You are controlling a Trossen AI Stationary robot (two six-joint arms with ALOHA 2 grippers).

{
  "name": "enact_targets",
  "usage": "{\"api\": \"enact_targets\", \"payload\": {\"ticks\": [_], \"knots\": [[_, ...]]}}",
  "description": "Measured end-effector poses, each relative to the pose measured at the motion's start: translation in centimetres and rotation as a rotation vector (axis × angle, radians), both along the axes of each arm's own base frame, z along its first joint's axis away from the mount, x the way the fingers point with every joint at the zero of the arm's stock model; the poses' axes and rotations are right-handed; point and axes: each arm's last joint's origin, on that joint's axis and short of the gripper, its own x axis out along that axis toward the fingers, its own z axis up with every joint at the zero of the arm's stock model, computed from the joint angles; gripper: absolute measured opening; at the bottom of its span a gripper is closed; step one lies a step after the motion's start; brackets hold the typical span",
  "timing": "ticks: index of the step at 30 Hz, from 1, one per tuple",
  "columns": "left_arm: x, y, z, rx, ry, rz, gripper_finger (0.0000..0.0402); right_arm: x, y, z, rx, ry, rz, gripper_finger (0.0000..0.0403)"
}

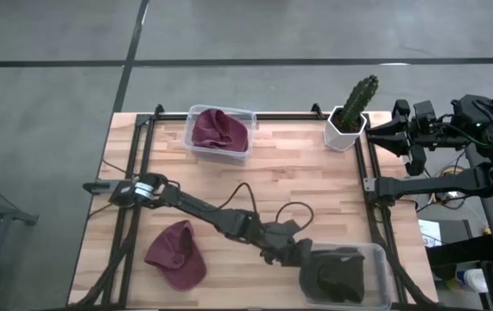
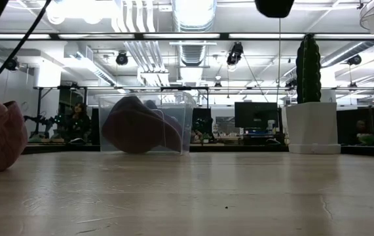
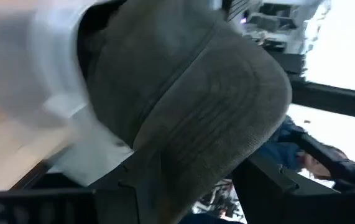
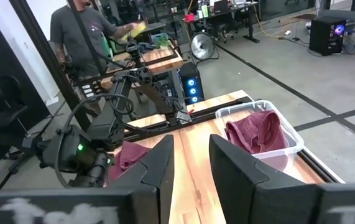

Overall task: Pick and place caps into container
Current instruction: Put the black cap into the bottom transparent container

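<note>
A dark olive cap (image 1: 332,276) hangs above the clear container (image 1: 377,252) at the table's near right corner, and my left gripper (image 1: 302,259) is at that container's left wall, shut on the cap. In the left wrist view the olive cap (image 3: 183,81) fills the picture, next to the pale container wall (image 3: 46,74). A maroon cap (image 1: 177,255) lies crown up on the near left of the table. Another maroon cap (image 1: 220,130) sits in a second clear container (image 1: 196,111) at the far edge. My right gripper (image 1: 380,130) waits nearly shut beyond the table's right edge. My left gripper holds the olive cap by its curved brim (image 3: 214,143), which runs down between the two dark fingers (image 3: 270,180). It reaches in from the table's left side over the container wall. The crown hangs above the container. The contact itself is hidden by the cap.
A green cactus in a white pot (image 1: 350,117) stands at the far right of the table. Black frame rails (image 1: 371,186) run along both sides. Bare wood lies in the table's middle. A person (image 4: 81,31) stands beyond the table's left side.
</note>
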Motion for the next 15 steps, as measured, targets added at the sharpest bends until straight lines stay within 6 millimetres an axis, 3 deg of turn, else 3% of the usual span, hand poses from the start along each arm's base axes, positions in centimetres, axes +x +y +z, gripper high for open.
{"api": "enact_targets", "payload": {"ticks": [3, 8, 15], "knots": [[0.1, 0.3, 0.0, -0.012, 0.008, 0.017, 0.0179, 0.0, 0.0, 0.0, 0.001, 0.0, 0.0, 0.009], [0.1, 1.5, 1.9, 0.067, -0.079, 0.019, 0.0179, 0.0, 0.0, 0.0, -0.001, 0.001, 0.0, 0.0081], [-0.2, 2.5, 2.5, 0.043, -0.058, -0.11, 0.0179, 0.0, 0.0, 0.0, -0.007, 0.001, 0.001, 0.0072]]}}
